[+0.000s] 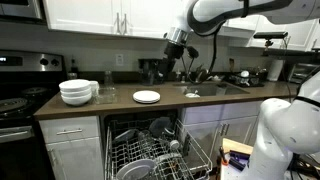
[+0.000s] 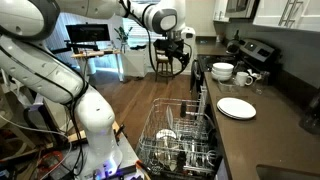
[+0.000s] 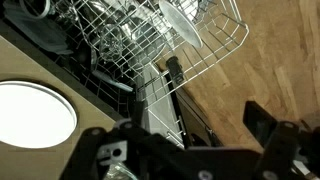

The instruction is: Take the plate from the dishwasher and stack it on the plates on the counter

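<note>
You had one low stack of plates point(image 1: 146, 97) on the worktop point(image 1: 115, 101), with one taller bowl stack point(image 1: 76, 92) beside them. A plate point(image 3: 178, 22) and other dishes stood in the dishwasher point(image 1: 150, 150) rack below the plates. Your single arm hung out over the dishwasher side, wrist down, its pincer point(image 3: 190, 125) spread wide and empty.

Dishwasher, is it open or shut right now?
Open. The dishwasher has its wire rack of dishes pulled out beyond the counter front in both exterior views; the wrist view shows it too.
</note>
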You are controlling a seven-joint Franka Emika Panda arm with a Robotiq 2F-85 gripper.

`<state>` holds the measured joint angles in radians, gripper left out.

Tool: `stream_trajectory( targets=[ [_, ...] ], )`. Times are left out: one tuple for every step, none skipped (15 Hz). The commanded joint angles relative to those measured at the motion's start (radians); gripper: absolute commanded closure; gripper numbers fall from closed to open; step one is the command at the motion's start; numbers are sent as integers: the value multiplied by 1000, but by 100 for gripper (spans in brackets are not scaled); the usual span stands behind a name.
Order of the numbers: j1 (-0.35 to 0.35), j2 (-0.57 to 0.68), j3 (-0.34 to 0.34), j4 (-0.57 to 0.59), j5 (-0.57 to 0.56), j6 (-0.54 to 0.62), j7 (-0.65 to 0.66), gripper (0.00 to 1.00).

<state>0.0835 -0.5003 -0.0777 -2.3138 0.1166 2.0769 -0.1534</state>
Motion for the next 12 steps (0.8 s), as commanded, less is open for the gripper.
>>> stream_trajectory(
  targets=[
    [-14,1,12,2,7,-3,-5,0],
    [-14,1,12,2,7,-3,-5,0],
    [-8,23,8,12,10,-8,-21,0],
    [-4,40,6,19,13,-10,-31,0],
    [4,69,4,31,16,-16,-45,0],
    [12,97,4,41,22,-23,-62,0],
    [18,126,7,50,23,-30,-79,0],
    [32,168,10,64,30,-30,-109,0],
    [39,195,13,72,31,-28,-129,0],
    [49,232,19,81,31,-19,-154,0],
    [55,267,28,93,22,-10,-175,0],
    [64,304,37,103,22,-2,-206,0]
  ],
)
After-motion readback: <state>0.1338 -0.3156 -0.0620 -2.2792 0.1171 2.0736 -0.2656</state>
